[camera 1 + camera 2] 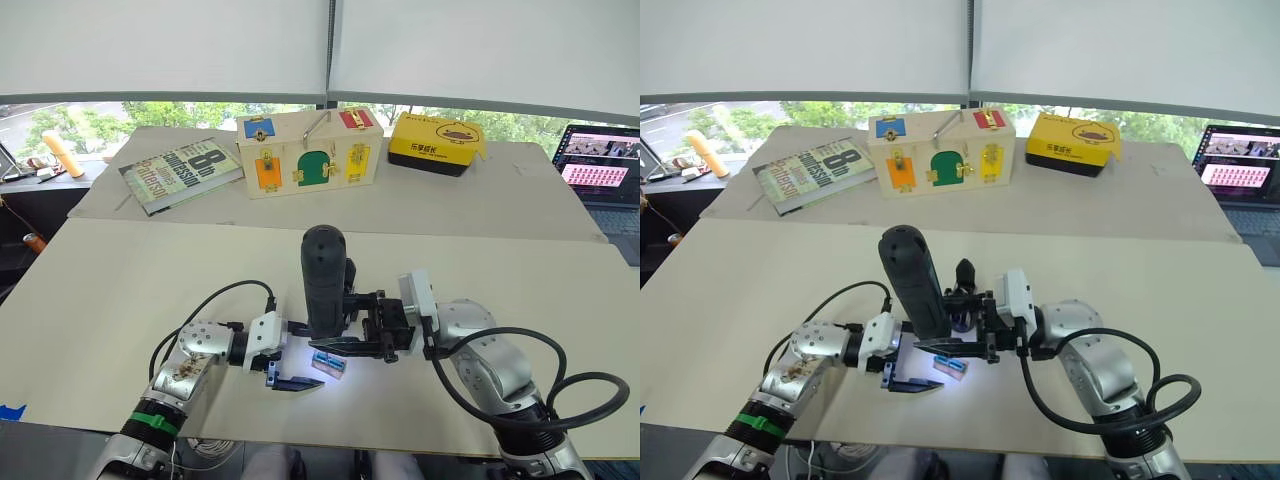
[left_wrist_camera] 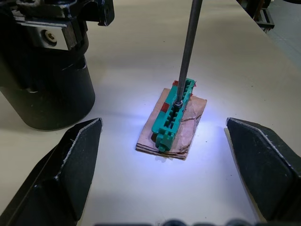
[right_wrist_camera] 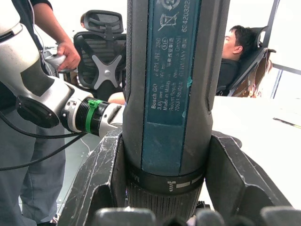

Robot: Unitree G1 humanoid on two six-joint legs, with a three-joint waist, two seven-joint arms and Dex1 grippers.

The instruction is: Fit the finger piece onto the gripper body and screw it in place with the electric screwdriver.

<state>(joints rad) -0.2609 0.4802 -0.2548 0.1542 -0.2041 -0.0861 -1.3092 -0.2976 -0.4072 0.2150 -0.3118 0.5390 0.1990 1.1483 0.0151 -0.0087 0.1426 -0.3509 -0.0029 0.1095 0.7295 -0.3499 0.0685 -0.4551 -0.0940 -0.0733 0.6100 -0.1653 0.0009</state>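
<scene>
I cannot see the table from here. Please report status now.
Right gripper shut on electric screwdriver, bit down on the green block. Left gripper open around that block. Gripper body beside it. Nothing in the way.

— Where's the electric screwdriver [image 1: 324,280]?
— Upright on the worktop [image 1: 120,290], its bit on the small block [image 2: 173,117], between both pincers.
— Behind it?
— The gripper body [image 2: 44,70]; farther back a book [image 1: 180,172], wooden box [image 1: 308,152], laptop [image 1: 600,165] at right.

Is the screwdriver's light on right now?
On: a white glow falls on the table around the green block under the screwdriver bit.
</scene>
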